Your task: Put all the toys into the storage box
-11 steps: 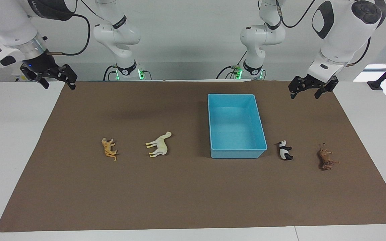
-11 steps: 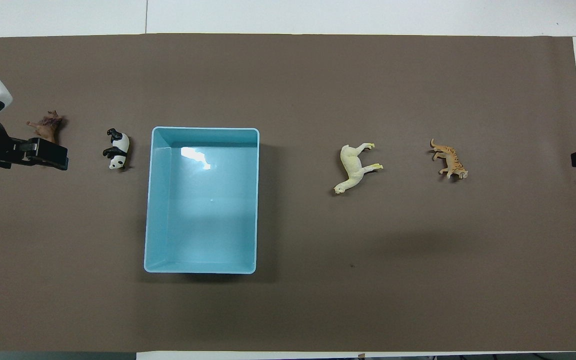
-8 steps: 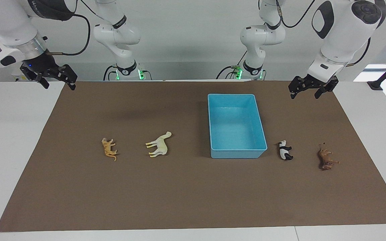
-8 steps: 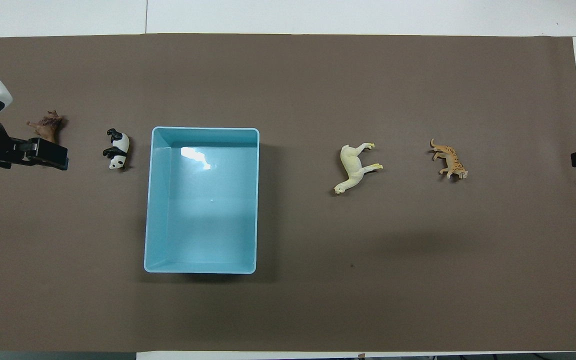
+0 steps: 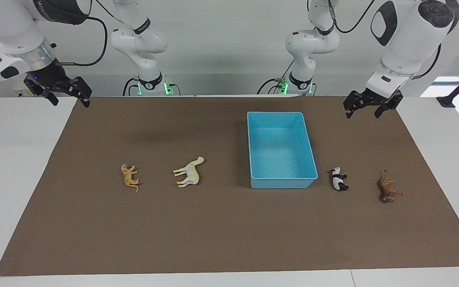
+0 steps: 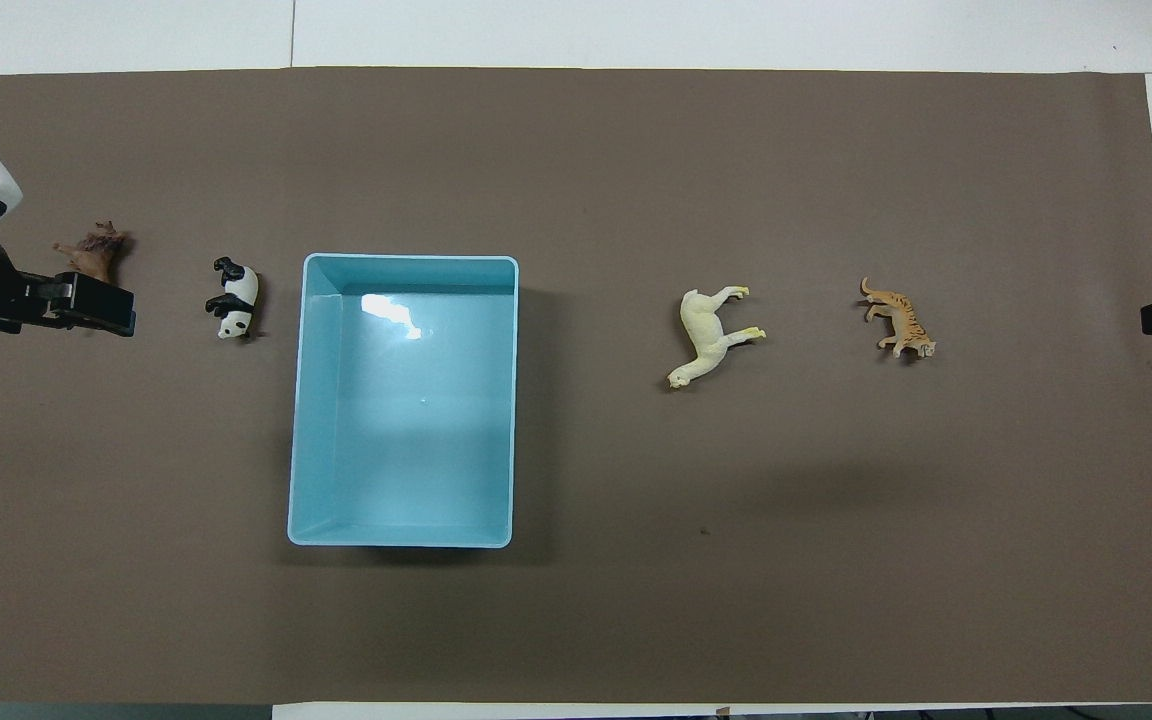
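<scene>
You're looking at a robotics lab, pretty clearly. Two white arms [image 5: 405, 36] are bolted at the edge of a plain white bench [image 5: 10, 159] with a brown mat [image 5: 229, 231] spread over it, cables [image 5: 94, 48] dangling, green status lights [image 5: 167, 88] glowing at the bases, bare grey wall.

No text, label, brand, number or sign can be read here. There is pale lettering on the dark band of the right arm's upper joint [image 5: 56, 8] in the facing view, but it is cut off and too small to make out.
</scene>
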You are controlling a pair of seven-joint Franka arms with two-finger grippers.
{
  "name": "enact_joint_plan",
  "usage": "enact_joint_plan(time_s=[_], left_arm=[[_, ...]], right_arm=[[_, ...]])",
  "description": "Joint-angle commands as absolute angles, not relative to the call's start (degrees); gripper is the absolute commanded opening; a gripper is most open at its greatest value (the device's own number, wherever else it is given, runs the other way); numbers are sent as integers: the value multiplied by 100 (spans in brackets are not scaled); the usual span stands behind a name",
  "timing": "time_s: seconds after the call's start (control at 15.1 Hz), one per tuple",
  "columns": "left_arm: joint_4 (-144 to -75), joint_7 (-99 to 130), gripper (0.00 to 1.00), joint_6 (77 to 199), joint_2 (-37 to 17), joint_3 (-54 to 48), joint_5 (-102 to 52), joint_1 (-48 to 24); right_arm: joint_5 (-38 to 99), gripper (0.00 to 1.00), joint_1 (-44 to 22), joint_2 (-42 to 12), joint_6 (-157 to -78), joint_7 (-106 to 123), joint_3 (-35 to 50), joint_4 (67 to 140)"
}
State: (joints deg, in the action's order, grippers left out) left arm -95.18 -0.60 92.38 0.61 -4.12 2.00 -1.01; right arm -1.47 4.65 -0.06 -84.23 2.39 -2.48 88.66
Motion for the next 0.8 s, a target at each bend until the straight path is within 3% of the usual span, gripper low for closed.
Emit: enact_joint_plan(time_s=[0.0,0.2,0.33,0.73], left_arm=[[-9633,-26,100,9316,246,-404,158,-79],[-9973,-9,100,9456,386,-396,167,-70],[-10395,-61,100,10516,457,-396,176,87],[-10441,-79,100,12100,-526,-404,176,132]], right_arm=[[-149,100,492,219,-8446,308,-167,9262],[-149,100,501,378,-8971,719,-167,9833],[-149,100,501,413,-9507,1000,-167,10299],[-141,100,150,-166,-10948,1458,-149,11117]])
